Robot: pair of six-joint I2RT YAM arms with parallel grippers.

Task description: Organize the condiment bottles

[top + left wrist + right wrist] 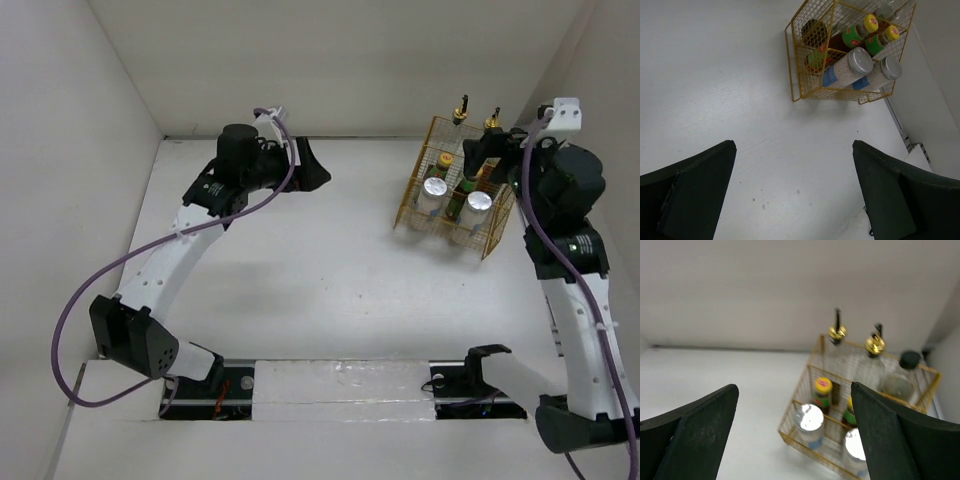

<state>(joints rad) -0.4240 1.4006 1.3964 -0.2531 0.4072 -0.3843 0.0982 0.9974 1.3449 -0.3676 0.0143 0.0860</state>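
The condiment bottles all stand in the yellow wire basket (410, 205) at the back right. Two glass bottles with gold pourers (461, 110) (493, 121) are at its rear. Two yellow-capped sauce bottles (444, 161) (823, 386) are in the middle, and two silver-topped shakers (434, 190) (478, 203) are in front. The black-knobbed jar (910, 360) sits at the rear right. My right gripper (488, 152) (794, 390) is open and empty, raised over the basket's right side. My left gripper (315, 170) (793, 150) is open and empty, far left of the basket (795, 65).
White walls enclose the table on the left, back and right; the basket (812, 451) stands close to the back right corner. A metal rail runs along the near edge between the arm bases.
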